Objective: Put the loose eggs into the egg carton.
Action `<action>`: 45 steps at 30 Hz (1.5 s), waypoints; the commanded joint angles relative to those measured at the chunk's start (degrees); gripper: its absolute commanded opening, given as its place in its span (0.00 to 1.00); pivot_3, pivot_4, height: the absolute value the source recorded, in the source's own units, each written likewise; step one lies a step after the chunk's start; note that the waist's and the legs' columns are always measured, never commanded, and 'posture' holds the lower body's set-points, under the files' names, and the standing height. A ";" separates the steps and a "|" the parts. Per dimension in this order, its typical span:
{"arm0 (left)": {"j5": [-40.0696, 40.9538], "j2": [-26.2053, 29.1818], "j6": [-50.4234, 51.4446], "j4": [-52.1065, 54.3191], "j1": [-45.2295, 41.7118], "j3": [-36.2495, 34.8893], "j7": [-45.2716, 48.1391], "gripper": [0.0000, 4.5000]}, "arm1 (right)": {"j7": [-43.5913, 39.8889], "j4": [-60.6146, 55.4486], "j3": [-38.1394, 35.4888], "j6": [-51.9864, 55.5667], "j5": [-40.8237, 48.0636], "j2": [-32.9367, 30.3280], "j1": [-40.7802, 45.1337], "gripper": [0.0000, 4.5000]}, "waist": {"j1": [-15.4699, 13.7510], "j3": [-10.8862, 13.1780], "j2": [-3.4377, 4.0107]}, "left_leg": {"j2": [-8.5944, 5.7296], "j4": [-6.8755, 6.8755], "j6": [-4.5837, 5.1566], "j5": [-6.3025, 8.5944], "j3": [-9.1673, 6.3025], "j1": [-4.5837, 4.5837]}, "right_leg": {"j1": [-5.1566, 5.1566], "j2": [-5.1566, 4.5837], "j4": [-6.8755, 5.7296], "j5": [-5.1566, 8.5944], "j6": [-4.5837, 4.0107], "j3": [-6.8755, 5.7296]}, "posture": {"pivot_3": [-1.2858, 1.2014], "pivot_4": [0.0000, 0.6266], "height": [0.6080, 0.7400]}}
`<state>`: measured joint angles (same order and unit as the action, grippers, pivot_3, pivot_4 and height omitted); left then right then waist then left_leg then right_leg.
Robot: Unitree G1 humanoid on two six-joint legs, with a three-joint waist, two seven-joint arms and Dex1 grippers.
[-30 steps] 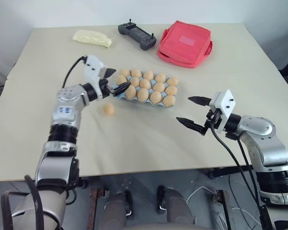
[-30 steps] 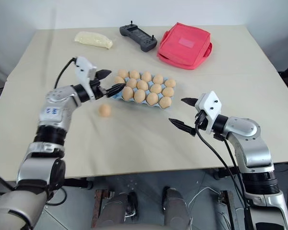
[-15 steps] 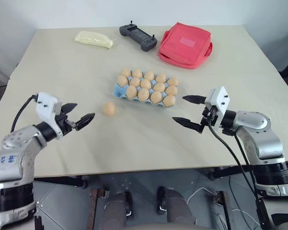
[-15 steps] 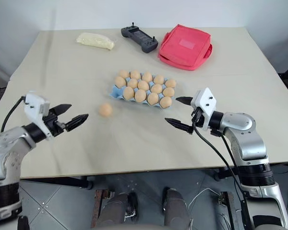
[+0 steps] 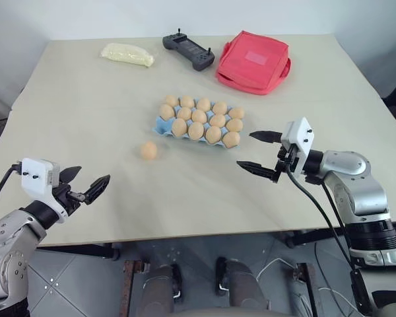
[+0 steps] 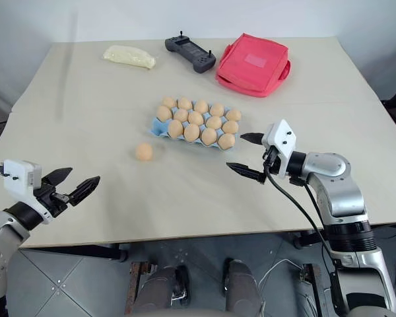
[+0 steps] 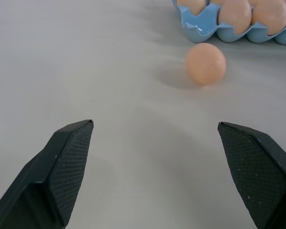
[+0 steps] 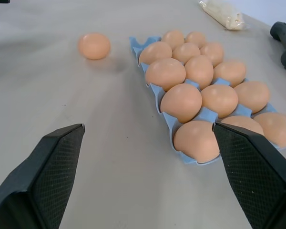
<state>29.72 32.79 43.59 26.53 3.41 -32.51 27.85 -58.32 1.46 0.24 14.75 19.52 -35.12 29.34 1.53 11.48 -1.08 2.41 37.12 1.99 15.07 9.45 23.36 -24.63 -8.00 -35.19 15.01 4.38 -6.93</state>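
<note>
One tan loose egg point(image 5: 148, 150) lies on the table, a little in front of the left end of the light blue egg carton point(image 5: 160, 125). Several eggs sit in the carton, and its corner cup nearest the loose egg looks empty. My left gripper point(image 5: 94, 174) is open and holds nothing. It hovers at the table's near-left edge, well short of the egg point(image 7: 206, 63), which lies ahead of it. My right gripper point(image 5: 244, 149) is open and holds nothing too. It stands just right of the carton's front right corner, pointing left along the carton point(image 8: 136, 44).
At the back of the table lie a red fabric pouch point(image 5: 254, 59), a black handheld controller point(image 5: 188, 49) and a pale yellow bag point(image 5: 127, 53). The table's front edge runs well to the near side of both grippers. Bare tabletop stretches between the grippers and around the loose egg.
My left gripper has pulled back from the carton's left end to the near-left table edge, staying open. The right gripper has kept its place, and the loose egg has not moved.
</note>
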 commanded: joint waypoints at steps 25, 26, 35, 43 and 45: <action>-12.12 -0.90 -10.88 -38.39 -37.44 30.16 7.85 0.99 | 2.41 -3.20 -1.03 -1.08 0.17 0.14 -1.15 1.00 | -0.01 0.00 0.00 | 0.29 0.07 -0.20 -0.10 0.37 0.02 | -0.09 0.50 0.19 -0.02 -0.01 -0.31 | 0.52 0.24 1.00; -12.44 -1.08 -11.05 -39.01 -37.76 30.48 8.06 0.99 | 2.59 -3.40 -1.12 -1.03 0.20 0.14 -1.30 1.00 | 0.03 0.00 0.00 | 0.30 0.07 -0.19 -0.10 0.38 0.03 | -0.10 0.49 0.19 -0.02 -0.01 -0.30 | 0.52 0.24 1.00; -14.52 -1.70 -13.10 -43.66 -40.05 30.97 9.46 0.49 | 3.28 -4.01 -1.89 -1.14 0.16 -0.11 -2.21 1.00 | 0.02 0.00 0.00 | 0.30 0.09 -0.19 -0.10 0.38 0.00 | -0.10 0.48 0.13 -0.02 -0.01 -0.29 | 0.52 0.24 1.00; -12.28 -1.50 -13.37 -39.23 -41.28 26.91 9.06 0.44 | 3.23 -3.93 -2.11 -1.55 -0.03 -0.01 -2.56 1.00 | 0.03 0.00 -0.01 | 0.31 0.10 -0.15 -0.12 0.38 0.00 | -0.10 0.48 0.11 -0.02 -0.01 -0.28 | 0.52 0.24 1.00; -12.02 -1.65 -13.57 -39.65 -43.06 26.27 9.07 0.44 | 3.24 -3.73 -2.01 -1.76 -0.10 0.15 -2.47 1.00 | -0.01 0.01 -0.01 | 0.31 0.10 -0.15 -0.13 0.38 0.00 | -0.10 0.48 0.10 -0.02 -0.01 -0.29 | 0.52 0.24 1.00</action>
<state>16.47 31.05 31.39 -15.70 -36.97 -4.28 36.97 -55.39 -0.34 -0.24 13.88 19.02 -34.21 26.64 1.53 11.49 -1.10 2.72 37.23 1.85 14.94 9.83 23.37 -24.73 -7.52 -35.11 14.99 4.37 -7.22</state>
